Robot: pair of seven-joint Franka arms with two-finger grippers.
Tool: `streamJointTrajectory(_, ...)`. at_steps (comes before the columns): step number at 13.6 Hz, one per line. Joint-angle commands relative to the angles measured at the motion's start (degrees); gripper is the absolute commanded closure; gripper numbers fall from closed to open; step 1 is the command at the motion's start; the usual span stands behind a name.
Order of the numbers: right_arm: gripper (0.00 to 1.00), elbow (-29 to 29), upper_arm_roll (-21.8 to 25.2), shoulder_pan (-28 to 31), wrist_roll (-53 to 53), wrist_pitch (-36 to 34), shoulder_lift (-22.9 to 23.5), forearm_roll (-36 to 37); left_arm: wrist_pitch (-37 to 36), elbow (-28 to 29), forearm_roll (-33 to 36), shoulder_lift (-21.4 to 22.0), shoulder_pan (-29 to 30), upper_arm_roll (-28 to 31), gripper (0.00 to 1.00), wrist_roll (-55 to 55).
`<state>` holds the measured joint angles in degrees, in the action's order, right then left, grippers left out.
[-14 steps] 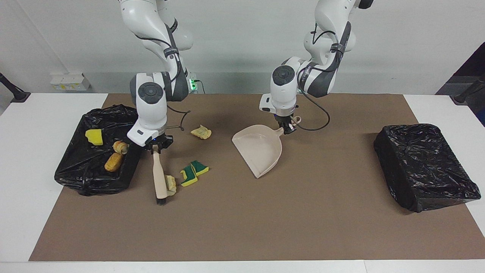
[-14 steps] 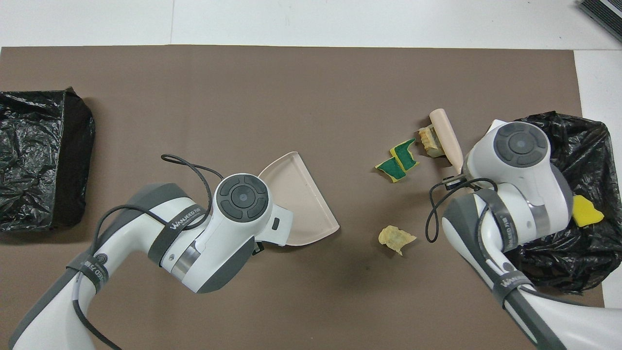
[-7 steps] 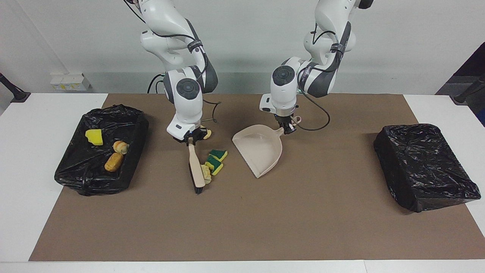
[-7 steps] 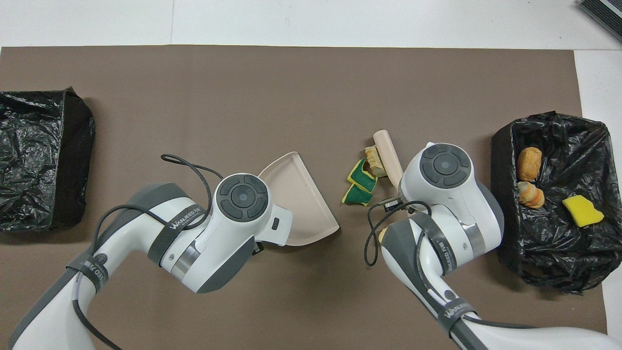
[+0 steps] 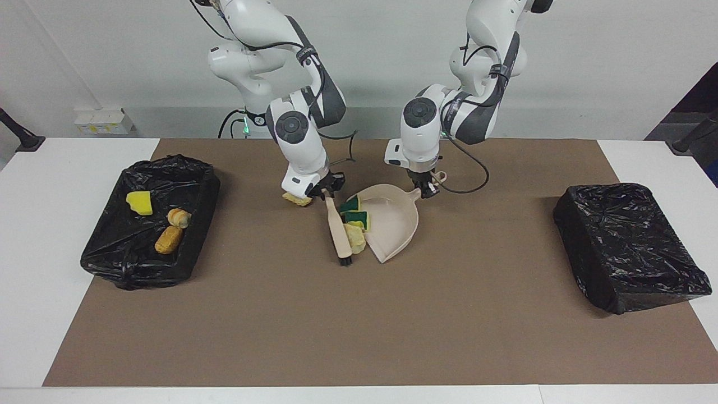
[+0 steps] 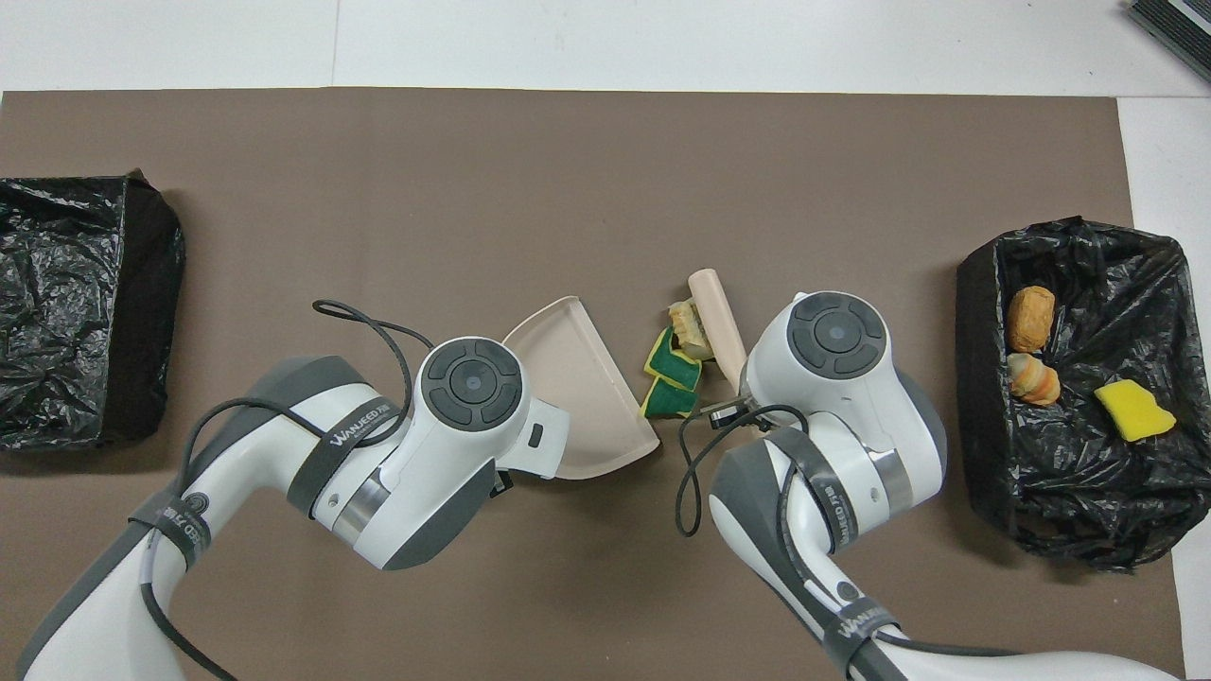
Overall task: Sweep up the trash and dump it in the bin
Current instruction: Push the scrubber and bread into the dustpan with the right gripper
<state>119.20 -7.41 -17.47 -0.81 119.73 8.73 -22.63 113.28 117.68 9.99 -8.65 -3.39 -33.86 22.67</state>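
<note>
Mostly small torn foam and bread scraps (image 5: pixel 355 220), yellow, tan-orange, green-with-yellow

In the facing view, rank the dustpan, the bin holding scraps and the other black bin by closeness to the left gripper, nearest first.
From the left gripper:
1. Dustpan, held by its handle.
2. Covered bin, toward the left arm's end of the table.
3. Bin holding scraps, toward the right arm's end.

Both arms reach down mid-table, right gripper (image 5: pixel 326 193) and left gripper (image 5: pixel 426 191) clamped on brush and dustpan, wrists angled downward.
</note>
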Motion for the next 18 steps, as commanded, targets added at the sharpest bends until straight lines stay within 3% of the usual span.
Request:
streamJointTrajectory(1,1.0,-0.19,-0.32,1.03,5.72,-1.08,-0.2,-11.7,-1.13,0.18,0.73,0.65,0.4,0.02,1.0,0.62)
streamJointTrajectory(3,1.0,-1.24,-0.32,0.68,5.2,-1.34,-1.08,-16.56,-0.87,0.1,0.73,0.56,0.49,0.02,1.0,0.79)
streamJointTrajectory(6,1.0,-1.69,0.47,2.08,3.54,-6.51,-4.49,-15.62,-0.78,0.1,0.82,0.47,0.49,0.02,1.0,1.67)
streamJointTrajectory(13,1.0,-0.55,0.47,14.19,-2.09,-15.57,-9.08,4.06,-0.87,0.1,0.82,0.47,1.19,0.11,1.0,5.8)
streamJointTrajectory(18,1.0,9.45,0.47,18.51,-2.88,-14.88,-15.57,11.89,-1.4,0.18,3.37,0.65,1.19,0.02,1.0,9.57)
